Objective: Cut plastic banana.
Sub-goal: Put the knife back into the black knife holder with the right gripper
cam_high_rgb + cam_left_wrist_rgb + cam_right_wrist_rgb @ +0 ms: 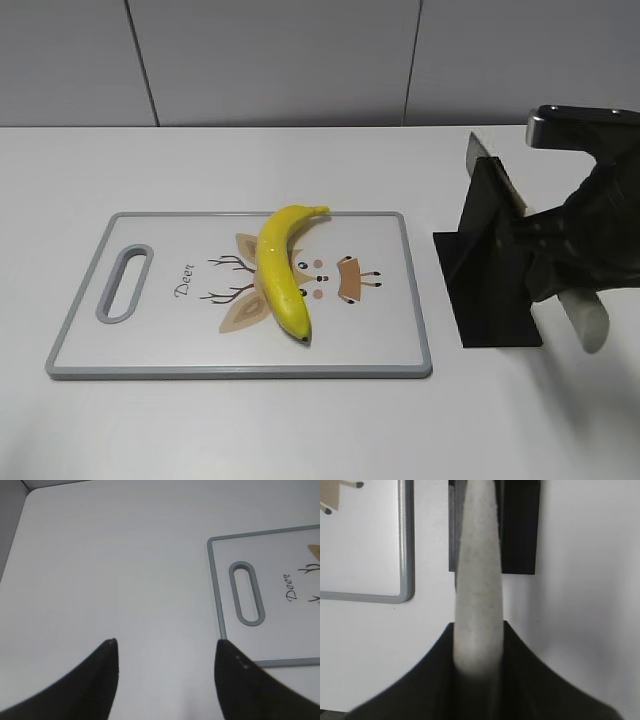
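The plastic banana [281, 268] is whole, yellow and curved, and lies across the middle of the white cutting board [90, 320], dark tip toward the front. My right gripper [556, 272] is shut on the pale grey handle of a knife [590, 322], whose blade [497, 172] sits in a black stand [490, 285] right of the board. In the right wrist view the jaws [479, 626] clamp the handle [479, 570]. My left gripper [167, 645] is open and empty over bare table, left of the board's handle end [220, 590]. It is out of the exterior view.
The board has a grey rim, a slot handle [124, 283] at its left end and a deer drawing [345, 278]. Its near right corner shows in the right wrist view [406, 580]. White table all round; a grey panelled wall [300, 60] stands behind.
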Robot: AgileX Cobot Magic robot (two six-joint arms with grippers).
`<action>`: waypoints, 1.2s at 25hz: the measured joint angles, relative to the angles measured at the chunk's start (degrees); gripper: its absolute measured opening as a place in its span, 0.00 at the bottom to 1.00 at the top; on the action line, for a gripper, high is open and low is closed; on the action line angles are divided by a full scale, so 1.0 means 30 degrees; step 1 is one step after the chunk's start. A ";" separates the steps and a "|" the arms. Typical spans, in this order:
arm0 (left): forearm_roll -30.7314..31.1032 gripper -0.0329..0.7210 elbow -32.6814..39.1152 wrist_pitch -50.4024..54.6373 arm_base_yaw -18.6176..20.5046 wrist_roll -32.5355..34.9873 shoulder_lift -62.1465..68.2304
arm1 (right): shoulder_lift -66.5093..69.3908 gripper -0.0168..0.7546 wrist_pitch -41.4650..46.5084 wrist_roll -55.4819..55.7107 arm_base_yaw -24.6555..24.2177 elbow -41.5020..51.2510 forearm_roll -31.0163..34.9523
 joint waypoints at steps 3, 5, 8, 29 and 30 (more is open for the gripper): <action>0.0000 0.83 0.0000 0.0000 0.0000 -0.0017 0.0000 | 0.0000 0.38 -0.0374 -0.0112 0.0000 -0.0038 0.0000; 0.0000 0.83 0.0000 0.0000 0.0000 -0.0017 0.0000 | 0.0000 0.44 -0.0516 -0.0154 0.0000 -0.0075 0.0000; 0.0000 0.83 0.0000 0.0000 0.0000 -0.0017 0.0000 | 0.0000 0.47 -0.0603 -0.0215 0.0000 -0.0074 -0.0017; -0.3641 0.95 0.0000 0.2710 0.0000 0.1446 0.0000 | -0.1326 0.83 0.8190 -0.5902 0.0000 -0.7415 -0.1004; -0.4035 0.96 0.0000 0.3156 0.0000 0.1680 0.0000 | -0.1732 0.82 0.8317 -0.5999 0.0000 -0.7437 -0.1004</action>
